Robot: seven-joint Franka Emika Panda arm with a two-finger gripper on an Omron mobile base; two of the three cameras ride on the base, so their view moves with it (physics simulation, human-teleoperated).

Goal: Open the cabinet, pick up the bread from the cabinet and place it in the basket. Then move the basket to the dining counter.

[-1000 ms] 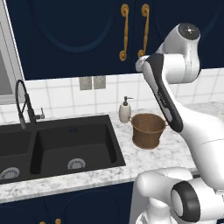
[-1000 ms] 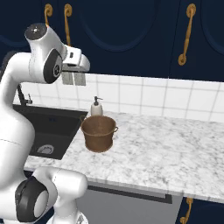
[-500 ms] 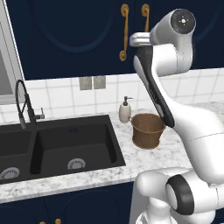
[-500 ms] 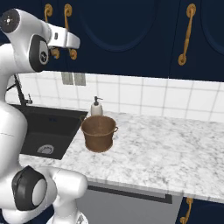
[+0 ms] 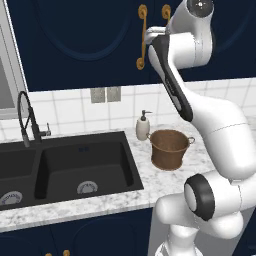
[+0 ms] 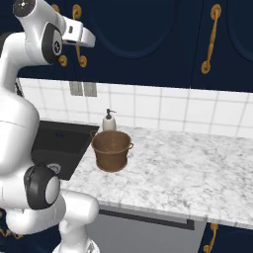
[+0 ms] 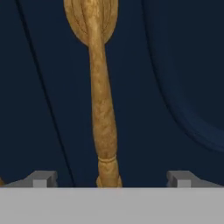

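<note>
Hand view: pincer [image 7: 109, 179] spread wide, risen since a second ago to straddle the cabinet [image 7: 43, 87] handle [image 7: 103, 109] — closed door, grasp due next.

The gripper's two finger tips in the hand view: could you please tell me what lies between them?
In the hand view the gripper is open, and a long brass handle of the navy cabinet door runs up between its finger tips.
</note>
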